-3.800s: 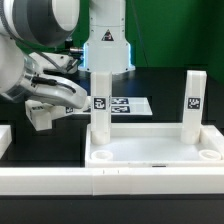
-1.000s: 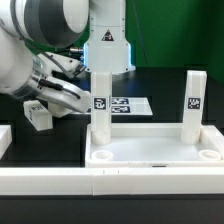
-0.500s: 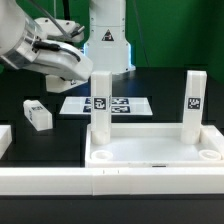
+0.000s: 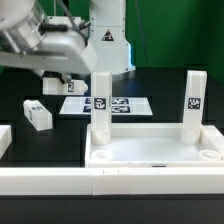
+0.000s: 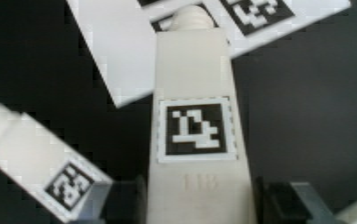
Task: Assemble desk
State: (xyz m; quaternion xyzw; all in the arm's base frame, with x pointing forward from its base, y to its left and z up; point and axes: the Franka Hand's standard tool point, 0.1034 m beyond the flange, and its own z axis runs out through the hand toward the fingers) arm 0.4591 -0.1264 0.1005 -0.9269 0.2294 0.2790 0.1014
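**Tool gripping one desk leg above the table, tabletop waiting at the front**

The tool (image 4: 66, 86) hangs over the black table (image 4: 165, 85) at the exterior view's left. Its fingers (image 5: 299, 197) are closed on either side of a square white held leg (image 5: 196, 100), whose tagged face shows in the wrist view. A loose leg (image 4: 38, 114) lies flat on the table near the tool, apart from it. The tabletop (image 4: 150, 148) rests rim-up at the front. One upright leg (image 4: 100, 105) stands in its back corner on the exterior view's left, and another upright leg (image 4: 193, 100) stands in the back corner on the right. The marker board (image 4: 130, 105) lies just behind the tabletop.
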